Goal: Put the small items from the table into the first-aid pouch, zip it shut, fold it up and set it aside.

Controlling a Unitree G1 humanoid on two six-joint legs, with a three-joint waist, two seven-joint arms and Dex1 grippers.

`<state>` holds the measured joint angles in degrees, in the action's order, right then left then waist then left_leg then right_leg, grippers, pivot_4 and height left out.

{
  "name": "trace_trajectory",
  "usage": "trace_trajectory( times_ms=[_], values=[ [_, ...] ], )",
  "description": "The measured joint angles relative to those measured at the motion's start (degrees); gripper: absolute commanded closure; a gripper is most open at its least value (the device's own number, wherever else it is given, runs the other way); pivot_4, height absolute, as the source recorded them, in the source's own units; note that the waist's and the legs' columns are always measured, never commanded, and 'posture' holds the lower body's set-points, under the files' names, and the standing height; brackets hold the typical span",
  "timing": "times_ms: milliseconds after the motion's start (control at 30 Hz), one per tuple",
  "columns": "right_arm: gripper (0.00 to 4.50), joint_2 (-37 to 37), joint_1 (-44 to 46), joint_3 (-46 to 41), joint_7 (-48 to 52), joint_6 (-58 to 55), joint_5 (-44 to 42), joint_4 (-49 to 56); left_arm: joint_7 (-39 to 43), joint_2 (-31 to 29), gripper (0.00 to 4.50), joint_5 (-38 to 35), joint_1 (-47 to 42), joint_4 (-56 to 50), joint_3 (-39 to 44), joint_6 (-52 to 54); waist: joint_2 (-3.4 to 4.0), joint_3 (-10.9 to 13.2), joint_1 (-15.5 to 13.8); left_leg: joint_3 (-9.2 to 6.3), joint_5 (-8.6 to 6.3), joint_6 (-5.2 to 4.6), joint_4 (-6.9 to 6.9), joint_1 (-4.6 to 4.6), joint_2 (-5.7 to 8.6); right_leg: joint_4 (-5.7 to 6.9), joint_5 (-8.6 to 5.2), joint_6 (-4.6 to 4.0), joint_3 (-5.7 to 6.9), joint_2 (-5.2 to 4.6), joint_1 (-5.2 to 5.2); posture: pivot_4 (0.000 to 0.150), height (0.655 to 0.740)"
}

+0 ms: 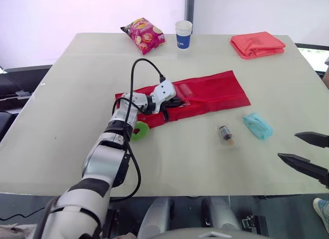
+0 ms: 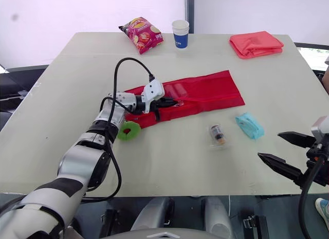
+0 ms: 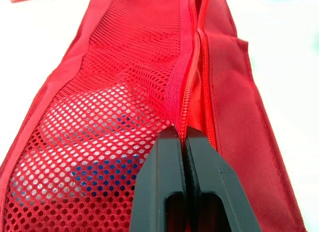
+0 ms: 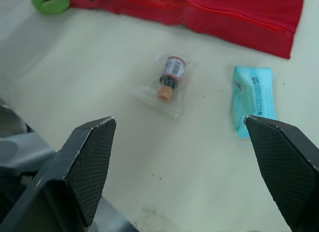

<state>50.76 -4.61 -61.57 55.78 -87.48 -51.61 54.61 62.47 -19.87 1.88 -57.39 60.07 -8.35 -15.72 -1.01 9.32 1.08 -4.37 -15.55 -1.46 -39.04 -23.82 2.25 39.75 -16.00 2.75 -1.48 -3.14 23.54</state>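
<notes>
While the right gripper (image 2: 268, 144) hangs on the robot's side of the red first-aid pouch (image 1: 216, 90), well apart from it and out past its right end, its two black fingers stand spread wide with nothing between them. Between that gripper and the pouch, two loose items lie on the pale table (image 1: 77, 95). One is a small vial (image 1: 224, 134) sealed in a clear wrapper, near the pouch's front edge. The other is a teal packet (image 1: 257, 125), just to the right of the vial and below the pouch's right corner. Neither touches the pouch.

A green ring (image 1: 140, 131) lies at the pouch's left front corner, close against its edge and partly hidden by the left forearm.

The pouch itself lies unfolded flat, stretched across the middle of the table with its right end angled away from the robot. The left gripper (image 3: 182, 137) sits on top of it toward its left end. Its fingers are pressed tight together on the zipper (image 3: 192, 92), whose red teeth run on from the fingertips down the pouch's length. Beside the zipper is a mesh pocket (image 3: 99, 117), and something blue and white shows through the mesh.

Beyond the pouch, along the table's far edge, lie a chips bag (image 1: 144, 35), a paper cup (image 1: 183, 33) just beside it, and a folded cloth (image 1: 257, 44) of salmon colour past the pouch's right end.
</notes>
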Motion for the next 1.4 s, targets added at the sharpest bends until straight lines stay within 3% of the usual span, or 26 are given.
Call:
trace_trajectory(
  times_ms=[133, 300, 533, 800, 900, 967, 1100, 1400],
  values=[
    [0.12, -2.2, 2.3, 3.2, -4.2, 0.2, -2.7, -0.3, 0.3, 0.6, 4.5, 0.8, -1.2, 2.3, -0.2, -2.6, -0.02, 0.0, -0.2, -0.01, 0.0, 0.01, -0.03, -0.02, 0.0, 0.0, 0.0, 0.0, 0.01, 0.0, 0.0, 0.15, 0.74],
    [0.12, -7.4, -0.5, 14.6, -11.3, 4.9, -1.5, -1.3, 1.1, 4.5, 4.5, 1.8, -2.5, 3.7, -1.3, -5.7, -0.04, 0.0, -0.8, 0.0, 0.0, -0.01, -0.12, -0.08, 0.06, -0.01, -0.02, 0.05, 0.03, -0.1, -0.02, 0.15, 0.74],
    [0.12, -14.2, 1.5, 35.8, -23.2, 14.1, 7.6, -8.1, 3.5, 5.3, 4.5, 2.7, -2.5, 3.7, -2.4, -7.3, -0.04, 0.0, 0.8, 0.02, 0.01, 0.02, -0.1, 0.03, 0.0, 0.07, -0.04, 0.05, -0.06, 0.02, 0.02, 0.15, 0.74],
    [0.12, -26.4, 10.4, 56.5, -40.1, 15.3, 17.5, -13.6, 4.5, 0.9, 4.5, 3.1, -3.1, 3.8, -2.1, -8.5, -0.03, 0.0, 1.0, -0.06, 0.12, 0.21, -0.08, -0.02, 0.03, 0.02, -0.04, 0.05, 0.0, 0.0, 0.05, 0.15, 0.74],
    [0.89, -26.7, 10.3, 58.3, -42.5, 15.5, 19.5, -14.0, 4.2, 0.8, 4.5, 3.1, -3.1, 3.7, -1.8, -8.4, -0.03, 0.0, 0.7, -0.06, 0.12, 0.22, -0.12, -0.03, 0.07, 0.02, -0.04, 0.06, 0.0, -0.04, 0.04, 0.15, 0.74],
    [1.9, -29.7, 10.3, 57.9, -44.9, 15.7, 20.5, -14.0, 3.9, 1.1, 4.5, 3.1, -3.1, 3.5, -1.7, -8.2, -0.03, 0.0, 0.7, -0.07, 0.13, 0.22, -0.11, -0.03, 0.07, 0.04, -0.04, 0.05, 0.0, -0.03, 0.05, 0.15, 0.74],
    [3.66, -28.8, 10.0, 57.4, -45.2, 17.0, 22.1, -14.7, 2.5, 2.7, 4.5, 3.0, -3.1, 3.4, -1.6, -6.9, -0.02, 0.0, 0.8, -0.06, 0.12, 0.21, -0.11, -0.03, 0.1, 0.03, -0.04, 0.06, -0.01, -0.04, 0.04, 0.15, 0.74],
    [3.67, -29.4, 12.3, 54.0, -44.9, 14.6, 19.5, -11.7, 1.7, 2.3, 4.5, 2.6, -2.1, 3.0, -1.2, -6.4, -0.02, 0.0, 1.4, -0.08, 0.11, 0.2, -0.1, -0.01, 0.05, 0.06, -0.04, 0.05, -0.01, 0.01, 0.05, 0.15, 0.74]
  ],
)
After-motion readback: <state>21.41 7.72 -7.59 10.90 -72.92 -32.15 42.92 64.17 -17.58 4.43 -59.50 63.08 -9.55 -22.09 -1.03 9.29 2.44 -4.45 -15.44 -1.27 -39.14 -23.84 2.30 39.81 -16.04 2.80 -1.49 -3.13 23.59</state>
